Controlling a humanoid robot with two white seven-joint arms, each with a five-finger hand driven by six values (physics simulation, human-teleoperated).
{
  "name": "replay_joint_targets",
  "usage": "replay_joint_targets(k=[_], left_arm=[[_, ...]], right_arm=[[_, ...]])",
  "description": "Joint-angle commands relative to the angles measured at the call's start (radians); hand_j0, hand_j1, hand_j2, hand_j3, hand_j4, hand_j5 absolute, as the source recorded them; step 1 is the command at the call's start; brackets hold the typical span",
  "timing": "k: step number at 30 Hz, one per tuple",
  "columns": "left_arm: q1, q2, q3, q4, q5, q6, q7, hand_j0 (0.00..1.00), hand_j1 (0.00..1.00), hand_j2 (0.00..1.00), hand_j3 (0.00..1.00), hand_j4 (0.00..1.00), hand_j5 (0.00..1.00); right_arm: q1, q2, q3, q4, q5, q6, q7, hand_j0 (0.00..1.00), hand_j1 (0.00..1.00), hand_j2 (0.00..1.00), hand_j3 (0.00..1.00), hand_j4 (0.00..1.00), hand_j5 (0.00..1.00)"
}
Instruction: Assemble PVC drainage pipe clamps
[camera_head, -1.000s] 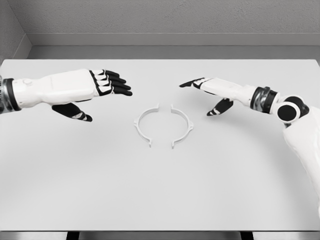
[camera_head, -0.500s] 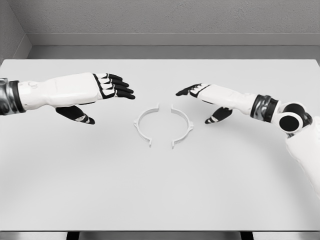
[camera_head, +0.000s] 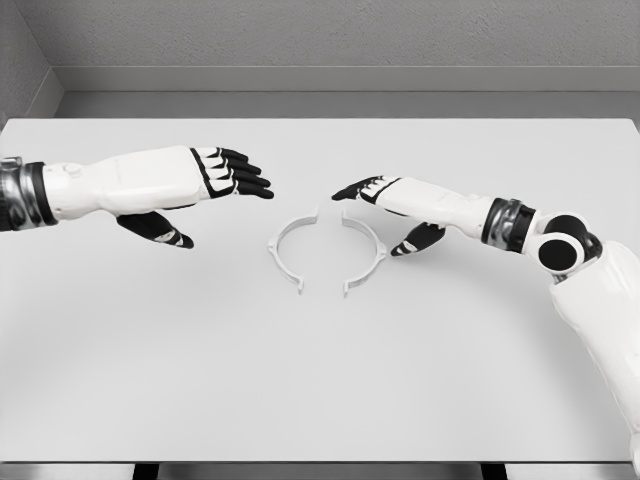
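Note:
Two white half-ring clamp pieces lie on the white table (camera_head: 320, 380), facing each other with small gaps between their ends. The left half clamp (camera_head: 287, 250) curves open toward the right; the right half clamp (camera_head: 365, 252) curves open toward the left. My left hand (camera_head: 205, 195) hovers above and left of the left half, fingers spread, holding nothing. My right hand (camera_head: 375, 212) reaches in from the right, its fingertips just over the top end of the right half, thumb lowered beside it, fingers spread and empty.
A grey wall runs behind the table's far edge. The table's near edge shows at the bottom, with dark legs under it.
My right hand has slid left, from well clear of the right half clamp to over its upper end. My left hand has drifted slightly right toward the left half. The clamps have not moved.

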Motion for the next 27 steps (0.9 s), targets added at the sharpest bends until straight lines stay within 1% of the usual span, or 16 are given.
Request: replay_joint_targets(k=[1,3,10,11,13,20,21,27], left_arm=[[0.000,-0.002,0.000,0.000,0.007,0.003,0.000,1.00,1.00,1.00,1.00,1.00,1.00],[0.000,-0.002,0.000,0.000,0.007,0.003,0.000,1.00,1.00,1.00,1.00,1.00,1.00],[0.000,-0.002,0.000,0.000,0.005,0.003,0.000,1.00,1.00,1.00,1.00,1.00,1.00],[0.000,-0.002,0.000,0.000,0.005,0.003,0.000,1.00,1.00,1.00,1.00,1.00,1.00],[0.002,-0.008,0.000,0.000,0.005,0.003,0.000,1.00,1.00,1.00,1.00,1.00,1.00],[0.002,-0.015,0.000,0.000,-0.001,0.003,0.000,1.00,1.00,1.00,1.00,1.00,1.00],[0.002,-0.017,0.000,0.000,-0.004,0.003,0.000,1.00,1.00,1.00,1.00,1.00,1.00],[0.002,-0.021,0.000,0.000,-0.005,0.003,0.000,1.00,1.00,1.00,1.00,1.00,1.00]], right_arm=[[0.000,0.002,-0.003,0.006,-0.006,0.003,0.000,1.00,1.00,1.00,1.00,1.00,1.00],[0.000,0.000,-0.006,0.024,-0.006,0.003,0.000,1.00,1.00,1.00,1.00,1.00,1.00],[0.008,0.003,-0.006,0.026,-0.006,0.003,0.000,1.00,1.00,1.00,1.00,1.00,1.00],[0.006,0.006,-0.006,0.026,-0.006,0.003,0.000,1.00,1.00,1.00,1.00,1.00,1.00],[0.005,0.034,-0.006,0.026,0.005,0.003,0.000,1.00,1.00,1.00,1.00,1.00,1.00],[0.005,0.038,-0.006,0.029,0.014,0.003,0.000,1.00,1.00,1.00,1.00,1.00,1.00],[0.005,0.051,-0.006,0.029,0.022,0.003,0.000,1.00,1.00,1.00,1.00,1.00,1.00],[0.005,0.074,-0.006,0.032,0.040,0.003,0.000,1.00,1.00,1.00,1.00,1.00,1.00]])
